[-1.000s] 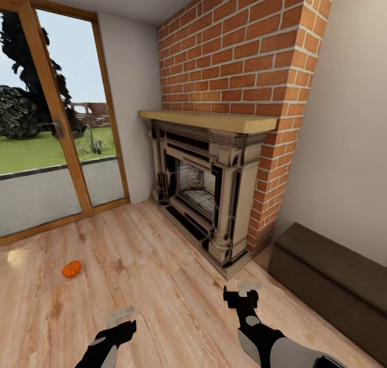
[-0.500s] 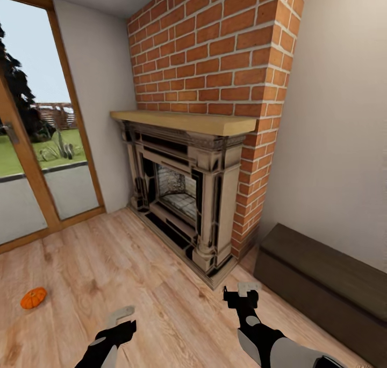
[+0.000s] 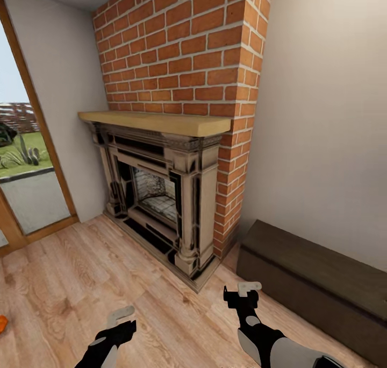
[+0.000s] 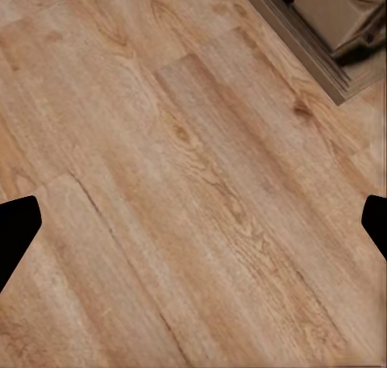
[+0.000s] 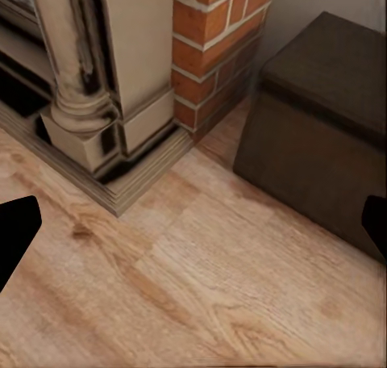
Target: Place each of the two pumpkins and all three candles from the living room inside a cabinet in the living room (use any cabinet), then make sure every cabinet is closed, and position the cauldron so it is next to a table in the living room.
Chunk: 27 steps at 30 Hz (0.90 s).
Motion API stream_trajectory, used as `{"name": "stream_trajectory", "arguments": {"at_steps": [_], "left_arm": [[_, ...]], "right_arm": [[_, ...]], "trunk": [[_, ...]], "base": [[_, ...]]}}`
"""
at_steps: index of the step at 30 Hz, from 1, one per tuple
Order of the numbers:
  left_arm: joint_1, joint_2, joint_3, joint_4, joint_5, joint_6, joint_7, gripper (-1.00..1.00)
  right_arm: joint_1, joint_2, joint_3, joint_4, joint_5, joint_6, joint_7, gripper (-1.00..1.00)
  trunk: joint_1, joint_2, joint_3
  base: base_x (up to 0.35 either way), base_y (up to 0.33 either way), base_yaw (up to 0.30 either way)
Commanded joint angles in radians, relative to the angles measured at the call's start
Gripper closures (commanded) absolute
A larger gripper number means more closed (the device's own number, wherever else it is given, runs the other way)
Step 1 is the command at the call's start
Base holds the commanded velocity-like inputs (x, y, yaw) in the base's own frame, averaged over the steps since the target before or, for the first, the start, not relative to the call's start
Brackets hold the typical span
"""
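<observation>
While the robot faces a corner of the living room, the tall red-brick chimney breast (image 3: 183, 50) takes up the middle of the head view, flanked by plain pale walls (image 3: 322, 115). Below the bricks stands the stone-coloured fireplace surround (image 3: 161, 196) with dark trim, topped by a pale wooden mantel shelf (image 3: 156, 122); one of its column bases (image 5: 81, 126) sits close in the right wrist view. Light wood-plank flooring (image 3: 80, 282) spreads across the foreground. Against the right-hand wall, just beside the brick corner, lies the long, low dark-brown wooden cabinet (image 3: 317, 282) with a flat top; its front looks closed, with its near end (image 5: 322, 134) in the right wrist view. At the far left, a wood-framed glass door (image 3: 24, 185) looks out on grass and plants.

Low in the head view, the left gripper (image 3: 121, 318) and the right gripper (image 3: 248, 288) both hang over bare floor, fingers spread apart and holding nothing. At the very left edge of the head view, a sliver of an orange pumpkin (image 3: 2, 323) rests on the floor, well apart from the cabinet.
</observation>
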<state>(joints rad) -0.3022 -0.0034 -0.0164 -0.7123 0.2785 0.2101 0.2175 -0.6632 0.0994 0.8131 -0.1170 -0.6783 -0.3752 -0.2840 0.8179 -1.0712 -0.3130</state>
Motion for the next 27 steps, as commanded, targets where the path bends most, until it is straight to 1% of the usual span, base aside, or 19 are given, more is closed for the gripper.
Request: {"name": "stream_trajectory", "arguments": {"at_steps": [1,19,27], "left_arm": [[0.0,0.0,-0.002,-0.003,0.008,0.005,0.006,-1.0],[0.0,0.0,-0.001,-0.003,0.008,0.005,0.006,-1.0],[0.0,0.0,-0.001,-0.003,0.009,0.005,0.006,-1.0]], "right_arm": [[-0.001,0.0,0.009,0.0,-0.007,-0.002,-0.004,-1.0],[-0.001,0.0,0.008,0.0,-0.007,-0.002,-0.004,-1.0],[-0.001,0.0,0.008,0.0,-0.007,-0.002,-0.004,-1.0]], "trunk": [[0.0,-0.001,-0.001],[0.0,-0.001,-0.001],[0.0,-0.001,-0.001]], "base": [[0.004,0.0,-0.264],[0.0,0.002,-0.276],[-0.068,0.094,-0.288]]}}
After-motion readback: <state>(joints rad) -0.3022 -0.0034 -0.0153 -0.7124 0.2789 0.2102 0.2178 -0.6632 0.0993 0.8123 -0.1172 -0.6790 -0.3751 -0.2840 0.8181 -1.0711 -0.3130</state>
